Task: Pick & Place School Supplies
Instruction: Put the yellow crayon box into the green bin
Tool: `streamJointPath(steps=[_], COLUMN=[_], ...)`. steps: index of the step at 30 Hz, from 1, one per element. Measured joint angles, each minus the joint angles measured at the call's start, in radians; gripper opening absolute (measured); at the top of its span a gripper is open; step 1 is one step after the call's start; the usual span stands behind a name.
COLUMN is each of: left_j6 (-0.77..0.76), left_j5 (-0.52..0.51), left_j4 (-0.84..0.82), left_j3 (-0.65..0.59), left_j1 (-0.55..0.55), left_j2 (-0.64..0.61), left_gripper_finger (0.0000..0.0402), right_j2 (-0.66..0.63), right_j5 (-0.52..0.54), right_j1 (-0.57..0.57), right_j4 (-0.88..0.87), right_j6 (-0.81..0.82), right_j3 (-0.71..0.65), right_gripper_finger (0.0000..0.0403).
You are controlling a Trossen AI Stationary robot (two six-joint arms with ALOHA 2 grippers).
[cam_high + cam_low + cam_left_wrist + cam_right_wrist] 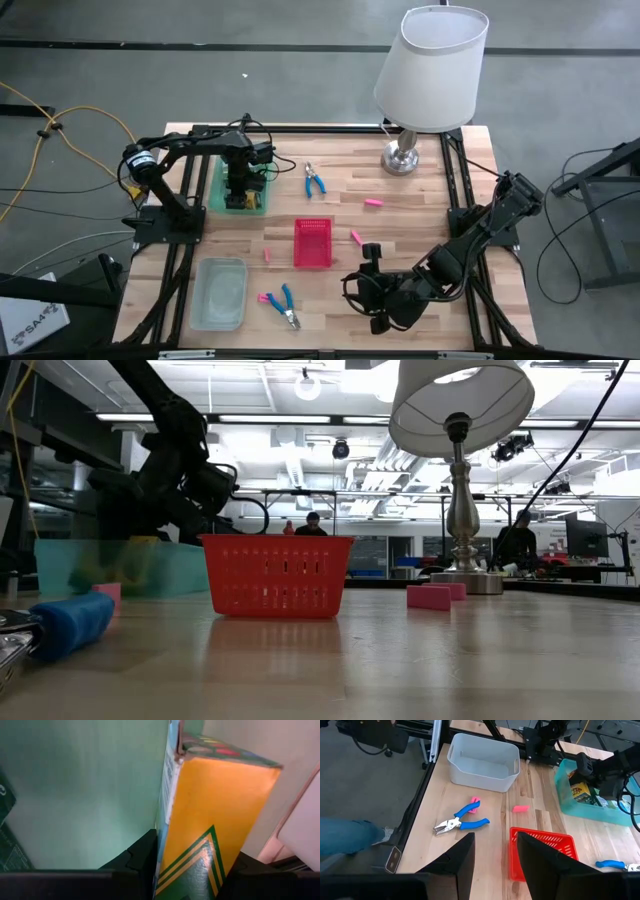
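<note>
A green-and-yellow box (pixel 210 820) stands between the fingers of my left gripper (pixel 238 188), which reaches down into the green tray (pixel 218 196) at the far left. Another dark green box (pixel 7 835) lies in the tray beside it. My right gripper (pixel 495 865) hovers open above the table's near right part, with nothing between its fingers. A blue-handled tool (pixel 314 180) lies right of the tray. Another blue-handled tool lies near the front edge, with a pink block at its handle. Pink blocks (pixel 373 202) (pixel 356 237) (pixel 267 255) lie flat on the wood. My left gripper has the green-and-yellow box between its two fingers (pixel 140 860), one on each narrow side (pixel 162 860) at the box's near end. The fingers come steeply from above and lie along the box. The box points down into the tray; whether its far end rests on the floor I cannot tell.
A red mesh basket (pixel 313 243) stands mid-table, just ahead of my right gripper. A clear plastic bin (pixel 220 292) sits at the near left. A lamp (pixel 420 80) stands at the far right. People show in the room beyond the table.
</note>
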Motion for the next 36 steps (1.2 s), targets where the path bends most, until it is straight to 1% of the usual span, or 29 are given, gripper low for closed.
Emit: streamJointPath(steps=[12, 20, 30, 33, 36], left_j6=[-0.001, -0.05, -0.071, -0.082, -0.093], left_j5=[-0.005, -0.004, -0.006, -0.03, -0.041], left_j4=[-0.019, -0.002, 0.002, 0.006, 0.022], left_j3=[0.0, 0.0, 0.0, 0.0, 0.0], left_j1=[0.0, 0.0, 0.001, 0.001, 0.001], left_j2=[0.0, 0.0, 0.0, 0.0, 0.0], left_gripper_finger=[0.0125, 0.0125, 0.0125, 0.014, 0.0173], right_j2=[0.0, 0.0, 0.0, 0.0, 0.0], right_j5=[0.0, 0.0, 0.0, -0.001, -0.004], right_j1=[0.0, 0.0, 0.0, 0.0, 0.0], right_j4=[0.0, 0.0, 0.0, 0.0, 0.0], right_j6=[0.0, -0.001, -0.001, -0.001, 0.001], right_j3=[0.0, 0.0, 0.0, 0.0, 0.0], right_gripper_finger=[0.0138, 0.0138, 0.0138, 0.0138, 0.0138])
